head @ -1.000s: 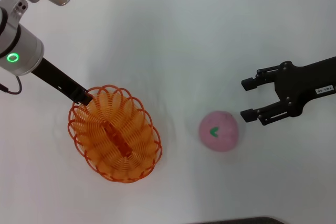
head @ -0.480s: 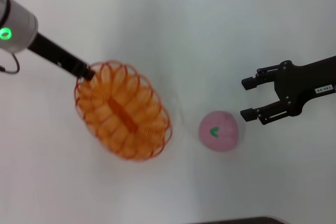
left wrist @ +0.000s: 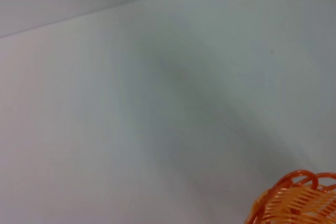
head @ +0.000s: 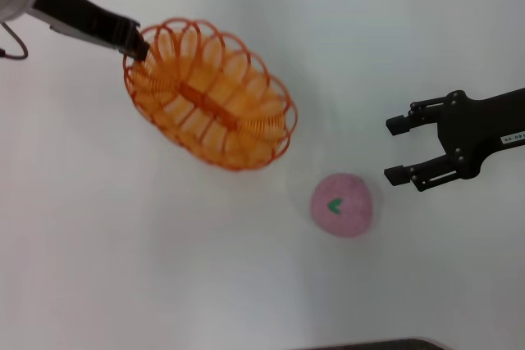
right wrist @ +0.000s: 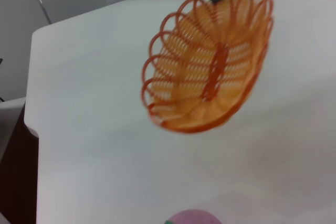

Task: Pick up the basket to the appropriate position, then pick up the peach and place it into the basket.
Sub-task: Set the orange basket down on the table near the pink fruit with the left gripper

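Though it sits nearest on the worktop (head: 123,284), the peach (head: 342,204) looks smooth and roll-prone, so grip across its widest girth. Beside it waits the right hand (head: 399,150), spread wide. Farther off, the left hand (head: 138,43) pinches the light, springy basket (head: 210,104) by its rim, aloft.

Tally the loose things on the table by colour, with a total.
Orange: 1, the basket, held at its rim by the left gripper.
Pink: 1, the peach, on the table beside the open right gripper.
Total: 2
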`<action>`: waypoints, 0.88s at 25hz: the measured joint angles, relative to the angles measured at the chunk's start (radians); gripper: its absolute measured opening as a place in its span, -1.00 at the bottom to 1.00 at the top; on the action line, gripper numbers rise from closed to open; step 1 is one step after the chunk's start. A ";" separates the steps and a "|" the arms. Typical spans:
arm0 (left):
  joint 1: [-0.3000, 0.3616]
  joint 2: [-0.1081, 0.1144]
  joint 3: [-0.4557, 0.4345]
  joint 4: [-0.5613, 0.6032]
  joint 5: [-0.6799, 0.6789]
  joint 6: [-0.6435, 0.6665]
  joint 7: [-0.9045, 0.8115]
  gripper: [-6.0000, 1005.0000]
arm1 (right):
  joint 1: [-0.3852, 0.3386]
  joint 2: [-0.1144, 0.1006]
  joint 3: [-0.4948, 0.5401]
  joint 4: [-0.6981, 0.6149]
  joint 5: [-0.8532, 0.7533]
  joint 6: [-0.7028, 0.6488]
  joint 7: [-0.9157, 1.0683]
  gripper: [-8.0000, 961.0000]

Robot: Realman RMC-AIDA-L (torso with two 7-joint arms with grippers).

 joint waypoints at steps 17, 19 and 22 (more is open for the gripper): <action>0.091 -0.018 -0.051 -0.103 -0.059 -0.257 -0.294 -0.90 | -0.021 0.014 0.076 0.000 0.002 0.017 -0.146 0.78; 0.096 -0.019 -0.062 -0.116 -0.075 -0.273 -0.294 -0.90 | -0.023 0.019 0.076 -0.002 0.002 0.017 -0.160 0.78; 0.109 -0.019 -0.098 -0.172 -0.111 -0.333 -0.297 -0.90 | -0.025 0.024 0.075 -0.007 0.001 0.018 -0.179 0.78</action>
